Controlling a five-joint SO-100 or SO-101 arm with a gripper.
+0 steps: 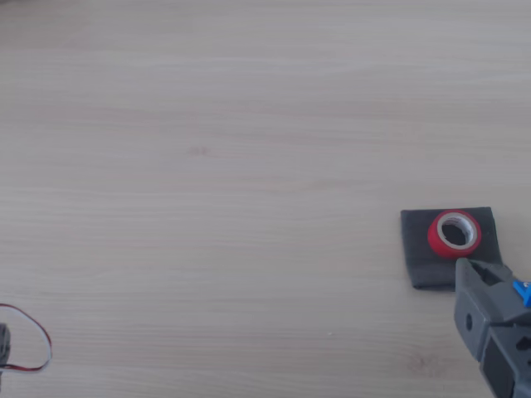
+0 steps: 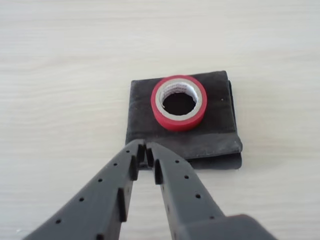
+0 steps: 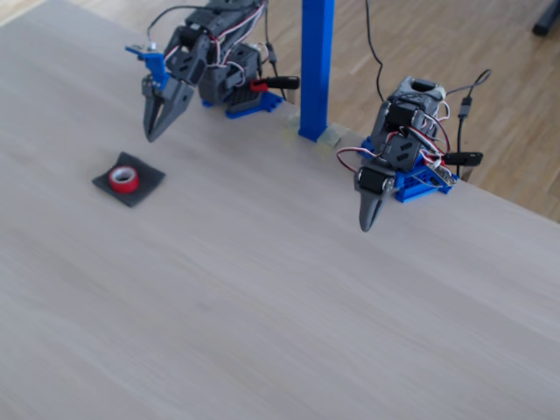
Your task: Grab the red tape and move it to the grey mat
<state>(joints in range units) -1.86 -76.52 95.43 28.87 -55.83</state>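
Observation:
The red tape (image 2: 177, 121) lies flat on the grey mat (image 2: 145, 100), hole up, near the mat's middle. It also shows in the other view (image 1: 434, 235) on the mat (image 1: 421, 259) at the right, and in the fixed view (image 3: 123, 179) on the mat (image 3: 143, 187) at the left. My gripper (image 2: 146, 149) is shut and empty, its tips over the mat's near edge, apart from the tape. In the fixed view the gripper (image 3: 153, 134) hangs above the table, just behind the mat. In the other view the gripper (image 1: 462, 264) enters from the lower right.
A second arm (image 3: 398, 149) stands at the table's far edge, its gripper pointing down. A blue post (image 3: 315, 70) stands between the two arms. A thin red-and-black wire loop (image 1: 37, 336) lies at the lower left of the other view.

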